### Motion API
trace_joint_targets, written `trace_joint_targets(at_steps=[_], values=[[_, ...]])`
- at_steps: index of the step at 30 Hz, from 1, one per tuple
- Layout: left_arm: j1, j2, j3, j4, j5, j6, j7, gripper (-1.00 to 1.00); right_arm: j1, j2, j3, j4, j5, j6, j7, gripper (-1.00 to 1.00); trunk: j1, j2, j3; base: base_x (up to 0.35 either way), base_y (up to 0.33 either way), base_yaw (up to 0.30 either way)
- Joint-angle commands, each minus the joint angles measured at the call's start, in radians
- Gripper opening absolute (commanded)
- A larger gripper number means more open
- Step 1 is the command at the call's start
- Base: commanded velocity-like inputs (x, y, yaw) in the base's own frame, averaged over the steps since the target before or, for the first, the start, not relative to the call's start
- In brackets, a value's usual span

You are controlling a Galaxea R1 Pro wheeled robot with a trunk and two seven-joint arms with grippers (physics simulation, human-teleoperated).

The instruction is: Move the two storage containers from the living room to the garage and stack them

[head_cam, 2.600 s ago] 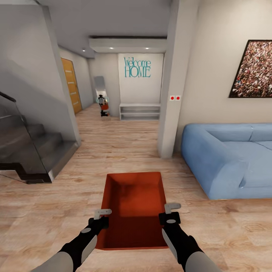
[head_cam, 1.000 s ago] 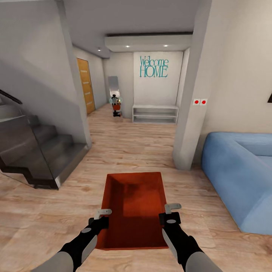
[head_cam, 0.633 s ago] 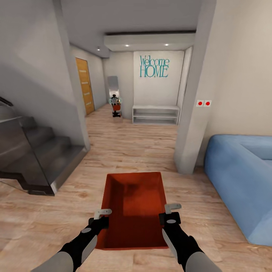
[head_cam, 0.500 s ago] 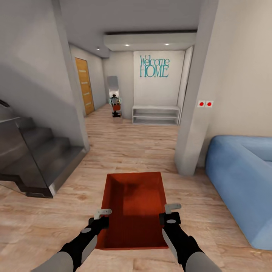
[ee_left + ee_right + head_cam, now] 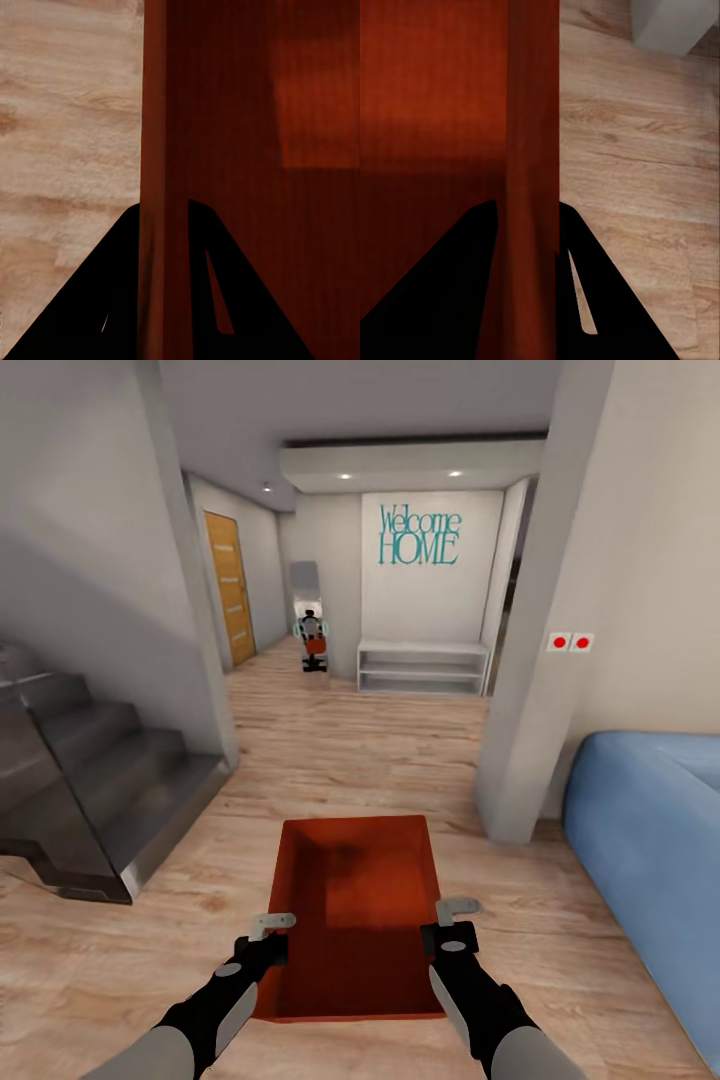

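I hold one orange-red storage container [image 5: 355,905] level in front of me, above the living room's light wood-plank floor [image 5: 330,760]. My left gripper [image 5: 268,932] is shut on its left wall, and my right gripper [image 5: 455,920] is shut on its right wall. In the left wrist view the left gripper [image 5: 165,217] straddles the wall [image 5: 161,112], with the ribbed bottom beside it. In the right wrist view the right gripper [image 5: 529,217] clamps the opposite wall [image 5: 534,112]. The bin is empty. The garage and its floor are out of view.
Dark stairs [image 5: 90,780] rise at the left. A white pillar [image 5: 530,690] and a blue sofa [image 5: 650,840] stand at the right. Between them a hallway runs ahead to a white shelf [image 5: 423,667], a mirror [image 5: 308,595] and a wooden door [image 5: 228,590].
The whole view has shifted: the sofa and pillar slid right and the hallway grew nearer, so the camera moved. Container and both grippers keep the same place in the picture.
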Motion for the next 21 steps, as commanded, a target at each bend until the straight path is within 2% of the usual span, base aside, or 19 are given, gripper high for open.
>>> trace_joint_targets(at_steps=[1,8,21], values=[[-0.001,0.0,-0.01,0.002,0.009,-0.004,0.011,-1.0,0.0,0.016,0.005,-0.003,-0.003,0.005,0.02,-1.0,0.001,-0.001,-0.001,0.342,0.0,0.227],[-0.001,0.0,-0.01,0.002,0.008,-0.003,0.011,-1.0,0.0,0.016,0.005,-0.003,-0.003,0.004,0.02,-1.0,0.001,-0.001,-0.001,0.342,0.0,0.206],[-0.001,0.0,-0.01,0.002,0.009,-0.003,0.011,-1.0,0.0,0.016,0.005,-0.004,-0.003,0.005,0.02,-1.0,0.001,-0.001,-0.001,0.342,0.0,0.016]])
